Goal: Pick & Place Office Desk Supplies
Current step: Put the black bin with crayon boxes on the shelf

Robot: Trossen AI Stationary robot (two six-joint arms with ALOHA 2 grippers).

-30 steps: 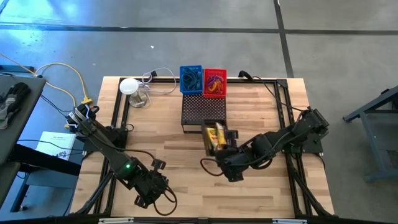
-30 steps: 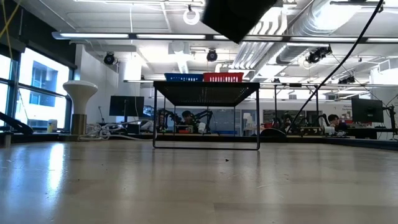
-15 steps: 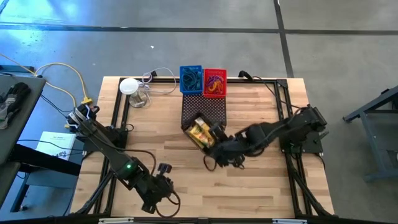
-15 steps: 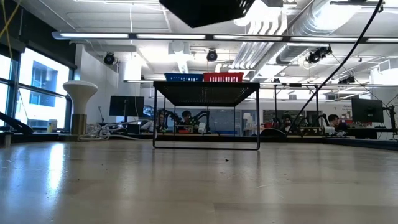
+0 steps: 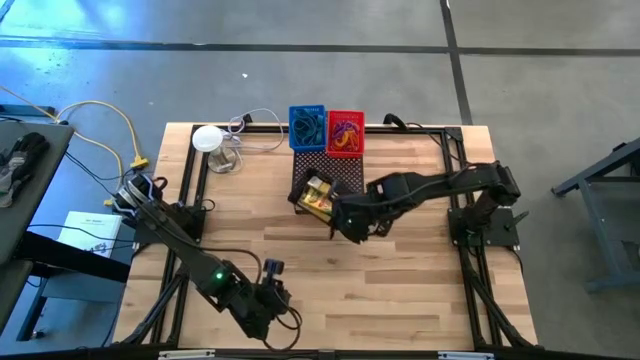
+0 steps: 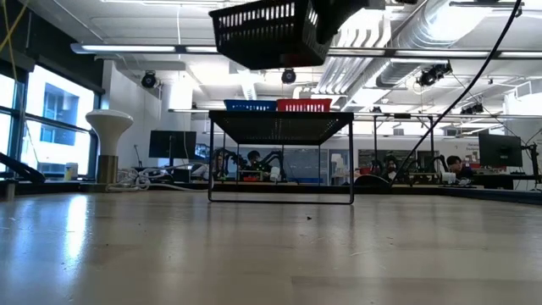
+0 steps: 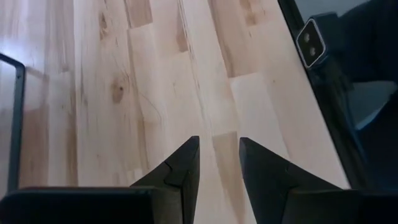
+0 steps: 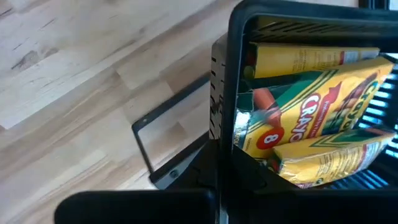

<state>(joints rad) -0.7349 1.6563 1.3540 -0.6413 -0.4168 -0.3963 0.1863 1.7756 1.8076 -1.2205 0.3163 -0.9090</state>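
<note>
Right gripper (image 5: 340,218): clamped on rim of black mesh basket (image 5: 318,198), held in the air above the black mesh stand (image 5: 330,176).
Basket load: yellow-and-green crayon packets (image 8: 311,124) inside.
Left gripper (image 7: 217,163): fingers a narrow gap apart, holding nothing, over the wooden table (image 5: 400,290) near its front edge.
Back bins: blue basket (image 5: 307,128), red basket (image 5: 345,132), side by side.

High view straight down; low view level across table (image 6: 271,254); both share raised basket (image 5: 318,196), probably.
</note>
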